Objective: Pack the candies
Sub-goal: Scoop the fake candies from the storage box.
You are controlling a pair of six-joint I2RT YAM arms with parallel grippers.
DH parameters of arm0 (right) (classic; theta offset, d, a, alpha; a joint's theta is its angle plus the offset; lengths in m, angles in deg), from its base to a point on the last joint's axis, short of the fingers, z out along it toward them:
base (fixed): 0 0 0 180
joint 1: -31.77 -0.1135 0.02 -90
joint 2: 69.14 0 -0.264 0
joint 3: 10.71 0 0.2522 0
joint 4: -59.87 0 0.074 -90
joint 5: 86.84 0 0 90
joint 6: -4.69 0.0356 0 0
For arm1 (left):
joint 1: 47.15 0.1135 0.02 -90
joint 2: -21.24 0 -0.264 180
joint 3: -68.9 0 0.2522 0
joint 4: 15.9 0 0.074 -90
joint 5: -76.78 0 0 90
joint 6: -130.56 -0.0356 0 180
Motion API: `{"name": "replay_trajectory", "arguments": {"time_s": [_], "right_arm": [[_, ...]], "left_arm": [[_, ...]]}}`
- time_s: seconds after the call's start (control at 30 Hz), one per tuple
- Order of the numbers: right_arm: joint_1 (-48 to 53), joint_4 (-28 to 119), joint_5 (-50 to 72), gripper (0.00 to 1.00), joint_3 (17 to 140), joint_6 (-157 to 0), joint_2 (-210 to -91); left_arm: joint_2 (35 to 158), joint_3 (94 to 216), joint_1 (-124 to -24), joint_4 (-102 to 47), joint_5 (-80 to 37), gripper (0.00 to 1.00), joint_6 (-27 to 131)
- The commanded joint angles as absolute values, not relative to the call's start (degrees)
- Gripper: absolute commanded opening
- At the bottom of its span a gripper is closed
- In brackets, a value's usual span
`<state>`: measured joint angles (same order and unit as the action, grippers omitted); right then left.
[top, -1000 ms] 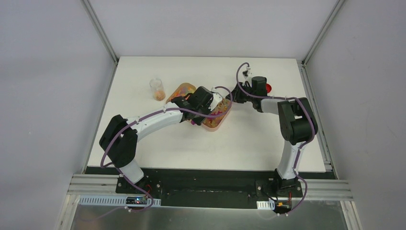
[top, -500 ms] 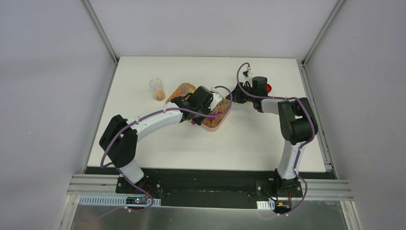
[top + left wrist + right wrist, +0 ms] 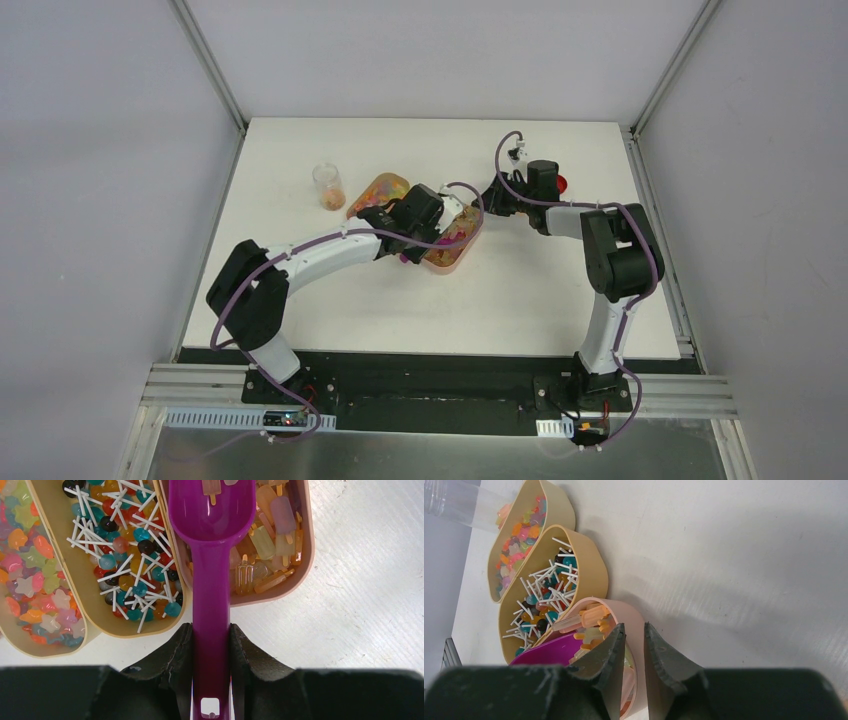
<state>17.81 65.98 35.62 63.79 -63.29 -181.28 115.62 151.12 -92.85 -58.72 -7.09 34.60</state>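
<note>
Since a second ago the left gripper has come down a little; the right arm has not shifted.

The left gripper (image 3: 211,635) is clamped on the handle of the magenta scoop (image 3: 211,580), one finger on each side. The scoop's bowl points to twelve o'clock in the left wrist view and lies over the nine-o'clock side of the pink tray (image 3: 306,550), with a gummy piece or two in it.

The candies (image 3: 125,560) sit in three trays set side by side near the middle of the table (image 3: 500,300). Orange-yellow, ice-lolly-shaped gummies (image 3: 270,535) fill the pink tray, at one o'clock from the left gripper. Tiny lollipops on white sticks fill the middle tan tray (image 3: 90,615) at eleven o'clock. Mixed bright bits (image 3: 35,575) fill the far tan tray at ten o'clock.

The right gripper (image 3: 635,630) is closed on the pink tray's wall, one finger inside and one outside.

In the top view a clear jar (image 3: 328,185) with some orange pieces at its bottom stands at ten o'clock from the trays, apart from them. A red disc (image 3: 562,183) shows at two o'clock, just behind the right wrist.
</note>
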Motion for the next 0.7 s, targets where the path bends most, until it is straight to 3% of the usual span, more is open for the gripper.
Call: {"name": "replay_trajectory", "arguments": {"time_s": [0.0,0.67], "right_arm": [[17.82,65.44,38.4,0.22,63.18,-63.03,-181.0],[17.88,65.45,38.49,0.22,63.26,-62.71,-181.31]], "left_arm": [[112.98,149.83,-92.24,-57.57,-6.05,0.0,35.27],[112.2,147.97,-91.72,-57.17,-4.91,0.0,35.81]]}}
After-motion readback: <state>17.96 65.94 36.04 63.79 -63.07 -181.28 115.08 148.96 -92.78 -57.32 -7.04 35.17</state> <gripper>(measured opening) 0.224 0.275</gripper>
